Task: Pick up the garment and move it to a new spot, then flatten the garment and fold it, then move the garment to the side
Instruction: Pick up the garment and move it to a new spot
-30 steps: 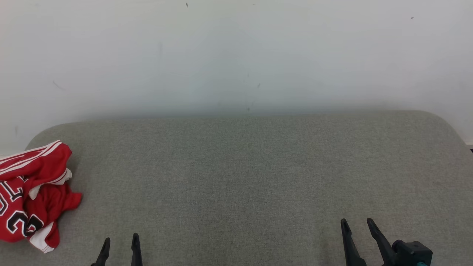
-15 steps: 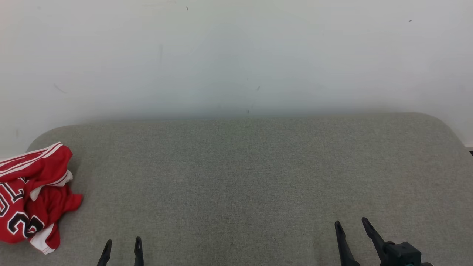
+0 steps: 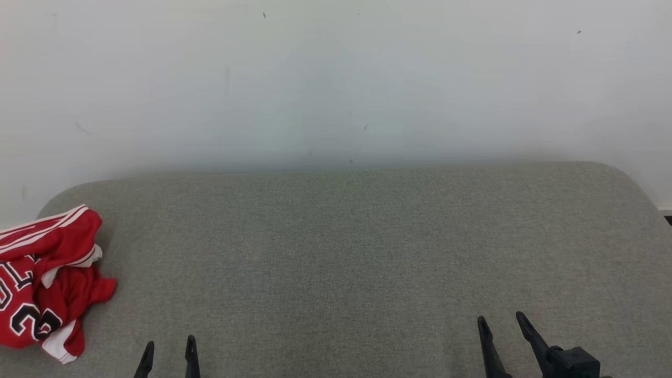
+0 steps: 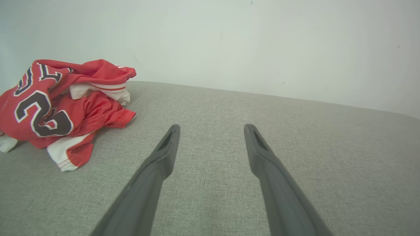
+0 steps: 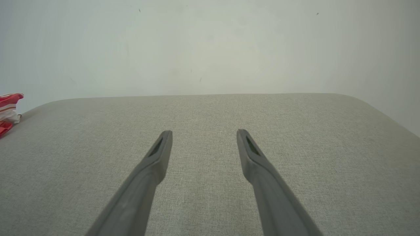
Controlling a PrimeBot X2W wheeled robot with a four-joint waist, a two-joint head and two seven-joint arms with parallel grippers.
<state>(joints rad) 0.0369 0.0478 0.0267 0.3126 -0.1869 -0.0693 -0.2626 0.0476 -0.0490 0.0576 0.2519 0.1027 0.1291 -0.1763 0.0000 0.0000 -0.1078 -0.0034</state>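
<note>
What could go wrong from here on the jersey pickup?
1. The red jersey lies in a bunched heap; the open left hand may pinch one fold only and lift it twisted.
2. It sits at the left end of the grey fabric surface, cut off by the head view's edge; a sideways nudge might push it off.
3. The open right hand is far across, so two-handed help would be slow.

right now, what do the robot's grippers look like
Both the left gripper and right gripper have two long, slim, dark grey fingers that taper to narrow tips, each with a small slot near the tip. A blocky black housing sits at the right gripper's base.
</note>
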